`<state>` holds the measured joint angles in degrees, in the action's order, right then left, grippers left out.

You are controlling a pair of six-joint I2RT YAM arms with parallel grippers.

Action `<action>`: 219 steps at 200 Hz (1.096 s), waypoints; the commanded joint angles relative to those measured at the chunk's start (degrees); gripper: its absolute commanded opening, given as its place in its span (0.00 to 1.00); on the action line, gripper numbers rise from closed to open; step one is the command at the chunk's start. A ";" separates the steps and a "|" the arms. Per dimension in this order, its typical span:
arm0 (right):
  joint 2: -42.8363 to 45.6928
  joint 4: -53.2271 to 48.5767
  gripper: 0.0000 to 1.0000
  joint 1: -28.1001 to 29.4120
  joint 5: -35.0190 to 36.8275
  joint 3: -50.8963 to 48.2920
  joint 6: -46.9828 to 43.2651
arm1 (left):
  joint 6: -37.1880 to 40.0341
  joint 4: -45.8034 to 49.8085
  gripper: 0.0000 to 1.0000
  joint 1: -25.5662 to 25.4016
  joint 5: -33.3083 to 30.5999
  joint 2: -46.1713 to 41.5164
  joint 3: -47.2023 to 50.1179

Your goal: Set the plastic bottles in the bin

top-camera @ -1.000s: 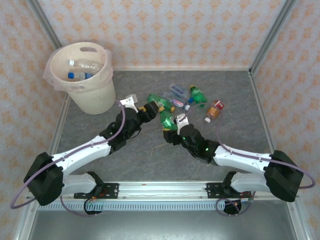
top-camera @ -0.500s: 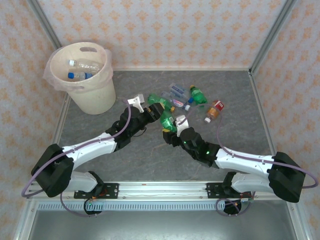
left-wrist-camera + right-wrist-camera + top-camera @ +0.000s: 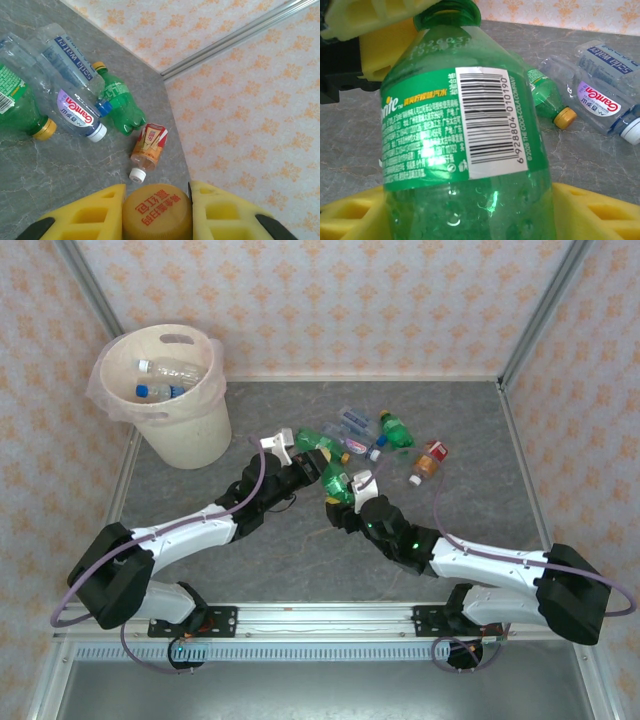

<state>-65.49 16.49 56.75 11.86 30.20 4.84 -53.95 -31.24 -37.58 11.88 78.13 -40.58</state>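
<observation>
Both arms reach inward, meeting on one green labelled plastic bottle point(image 3: 465, 130) mid-table.
My left gripper point(image 3: 156, 207) is clenched on its yellow-orange cap point(image 3: 157, 222); whether my right gripper point(image 3: 470, 212), straddling the body, grips it I cannot tell. Left wrist view adds a red-labelled bottle point(image 3: 148, 147) beyond. Cream round plastic bin point(image 3: 190, 440) at ten o'clock on grey marbled tabletop point(image 3: 300, 565), peach-patterned walls point(image 3: 350, 300).

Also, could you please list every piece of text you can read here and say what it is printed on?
"6 928804 010190": barcode on the green bottle label.
"THE COCA-COLA COMPANY": same label, beside the barcode.
"GanTen": purple label of a clear bottle.
"soda water": blue label of a second clear bottle.
Not readable: the small Chinese print on the green label, the yellow cap and the red-labelled bottle.
</observation>
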 commanded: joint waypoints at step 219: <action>18.31 4.76 1.00 0.29 2.48 -2.94 1.92 | 32.72 39.67 0.23 1.85 -41.86 -15.94 -29.56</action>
<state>-49.67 19.75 56.86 15.03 27.73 6.37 -27.64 2.42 -36.84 -20.32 63.92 -65.17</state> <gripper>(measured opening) 0.996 0.273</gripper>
